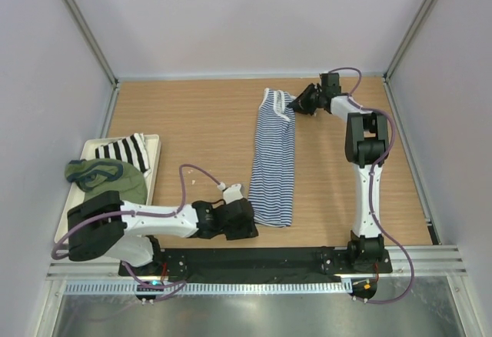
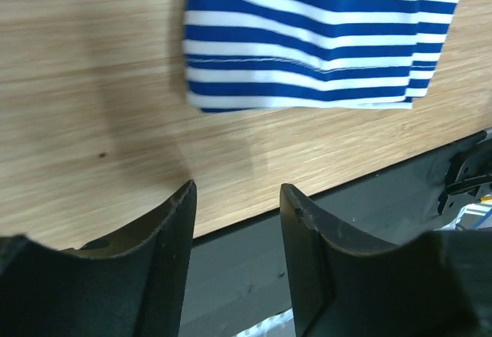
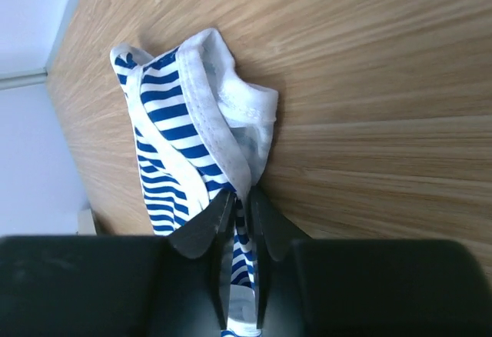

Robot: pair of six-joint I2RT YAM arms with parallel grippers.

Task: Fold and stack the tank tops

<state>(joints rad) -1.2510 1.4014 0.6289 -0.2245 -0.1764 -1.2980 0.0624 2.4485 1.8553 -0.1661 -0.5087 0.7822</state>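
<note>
**Right pincer clamped on striped top's shoulder, left pincer empty at its hem**

- Well left of the striped tank top [image 1: 274, 164]: a white tray [image 1: 154, 143] at the table [image 1: 192, 121] edge. The olive green tank top [image 1: 108, 177] sat bunched in it, navy trim showing. A black-and-white striped garment [image 1: 123, 151] lay in the same tray, touching the olive top on its far side.
- Just left of the striped top's near hem: the left gripper [image 2: 234, 187], fingers parted to a medium gap with nothing between them. It was low over the wood, and its wrist view showed the hem apart from the fingertips.
- The striped tank top lay flat on the wood as a long narrow strip. Its hem was toward the arm bases and its white-trimmed straps were at the far end. Whether it was doubled lengthwise could not be told.
- At the striped top's far right corner: the right gripper [image 3: 242, 195], fingers pinched nearly together on the white-trimmed shoulder edge. The cloth was lifted and gathered there, and the strap loop stood off the wood.
</note>
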